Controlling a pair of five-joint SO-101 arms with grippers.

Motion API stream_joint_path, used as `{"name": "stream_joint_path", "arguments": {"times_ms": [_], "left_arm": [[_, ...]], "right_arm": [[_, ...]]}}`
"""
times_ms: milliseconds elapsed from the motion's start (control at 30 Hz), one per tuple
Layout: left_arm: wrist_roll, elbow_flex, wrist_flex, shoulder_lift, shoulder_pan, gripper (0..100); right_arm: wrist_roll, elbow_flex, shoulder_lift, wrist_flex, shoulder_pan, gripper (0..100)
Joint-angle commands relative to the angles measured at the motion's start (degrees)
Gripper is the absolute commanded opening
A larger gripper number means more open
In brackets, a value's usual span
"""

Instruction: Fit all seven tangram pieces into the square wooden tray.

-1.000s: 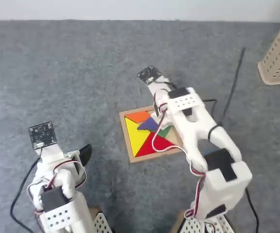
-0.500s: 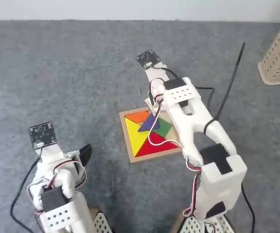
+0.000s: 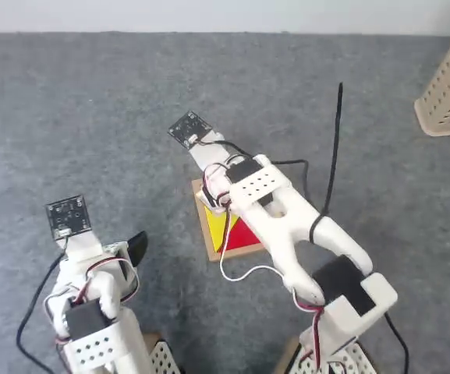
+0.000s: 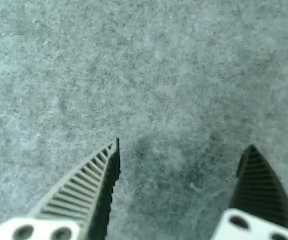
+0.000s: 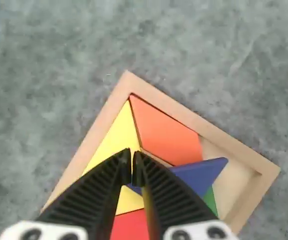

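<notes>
Right gripper (image 5: 132,169), jaws closed on nothing, is swung leftward over the square wooden tray (image 5: 266,172), where the blue triangle (image 5: 197,176) is left askew and judged unseated; left gripper (image 4: 181,152) is held open.

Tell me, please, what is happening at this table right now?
The right gripper is shut and sits above the square wooden tray, over the spot where the yellow piece, orange piece and blue piece meet. The blue piece looks askew, with a bare patch of tray floor beside it, so the puzzle seems unfinished. The left gripper is open, holds nothing and sits over the grey carpet, away from the tray.
</notes>
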Motion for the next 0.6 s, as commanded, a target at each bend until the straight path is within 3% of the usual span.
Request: {"name": "stream_joint_path", "arguments": {"times_ms": [0,300,567], "left_arm": [[-0.1,-0.7,-0.1,-0.7,0.1,35],[-0.1,-0.7,-0.1,-0.7,0.1,35],[-0.1,-0.7,-0.1,-0.7,0.1,35]], "right_arm": [[1.2,-0.8,1.2,-2.2,-0.6,0.6],[1.2,-1.9,3.1,2.8,-0.1,0.6],[3.5,-2.2,2.7,4.4,5.9,0.6]]}}
